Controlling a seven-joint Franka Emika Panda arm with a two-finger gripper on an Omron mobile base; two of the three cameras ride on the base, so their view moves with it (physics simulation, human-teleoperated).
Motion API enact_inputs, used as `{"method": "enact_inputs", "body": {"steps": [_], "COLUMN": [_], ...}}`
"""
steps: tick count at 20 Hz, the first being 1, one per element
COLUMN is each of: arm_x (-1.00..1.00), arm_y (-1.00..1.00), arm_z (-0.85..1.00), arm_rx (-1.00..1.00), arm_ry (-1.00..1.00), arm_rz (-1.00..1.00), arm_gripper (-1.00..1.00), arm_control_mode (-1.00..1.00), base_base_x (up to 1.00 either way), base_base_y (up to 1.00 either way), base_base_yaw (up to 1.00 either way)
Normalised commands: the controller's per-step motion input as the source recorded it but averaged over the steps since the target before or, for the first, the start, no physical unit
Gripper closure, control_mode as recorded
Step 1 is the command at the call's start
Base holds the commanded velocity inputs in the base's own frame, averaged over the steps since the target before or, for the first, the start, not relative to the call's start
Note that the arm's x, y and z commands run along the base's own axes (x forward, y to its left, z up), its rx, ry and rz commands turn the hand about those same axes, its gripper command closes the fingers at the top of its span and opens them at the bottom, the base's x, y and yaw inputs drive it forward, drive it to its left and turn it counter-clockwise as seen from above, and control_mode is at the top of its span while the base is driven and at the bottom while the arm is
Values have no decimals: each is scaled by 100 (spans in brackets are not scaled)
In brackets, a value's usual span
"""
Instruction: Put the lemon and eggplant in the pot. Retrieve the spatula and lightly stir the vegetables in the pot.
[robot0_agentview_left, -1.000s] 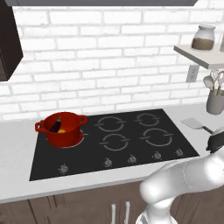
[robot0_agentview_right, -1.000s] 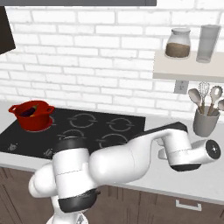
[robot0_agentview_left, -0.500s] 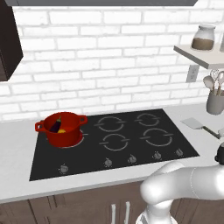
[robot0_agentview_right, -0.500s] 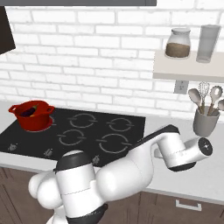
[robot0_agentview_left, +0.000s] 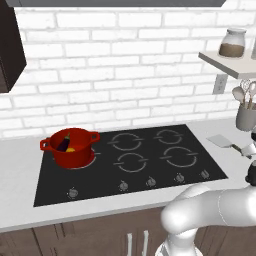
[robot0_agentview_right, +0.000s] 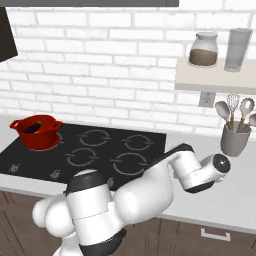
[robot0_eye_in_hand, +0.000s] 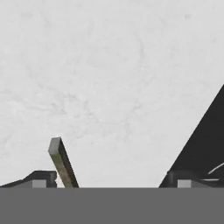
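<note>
I have the jaws spread wide and empty, low over the pale desk (robot0_eye_in_hand: 109, 78) right of the cooktop (robot0_agentview_left: 130, 160). The spatula (robot0_agentview_left: 231, 145) lies there; its handle end (robot0_eye_in_hand: 62, 162) pokes up between my fingertips (robot0_eye_in_hand: 41, 178), nearer one tip, long axis slanting away. Lemon (robot0_agentview_left: 70, 149) and eggplant (robot0_agentview_left: 64, 143) already sit in the red pot (robot0_agentview_left: 70, 148), well apart on the cooktop's far side.

Arm apparently lower over spatula (robot0_agentview_left: 226, 143)
</note>
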Motion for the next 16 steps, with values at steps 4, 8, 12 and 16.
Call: {"method": "enact_inputs", "body": {"steps": [4,8,12,16], "arm_x": [18,6,6,9], "arm_y": [-14,-21,-19,-12], "arm_z": [-10,-14,-12,-8], "arm_rx": [-4,0,0,0], "arm_ry": [1,2,2,3], "arm_rz": [-6,-5,-4,-4], "arm_gripper": [-100,-100,-100,-100], "arm_control_mode": [-100,-100,-100,-100], "base_base_x": [0,0,0,0], "base_base_y": [0,0,0,0], "base_base_yaw": [0,0,0,0]}}
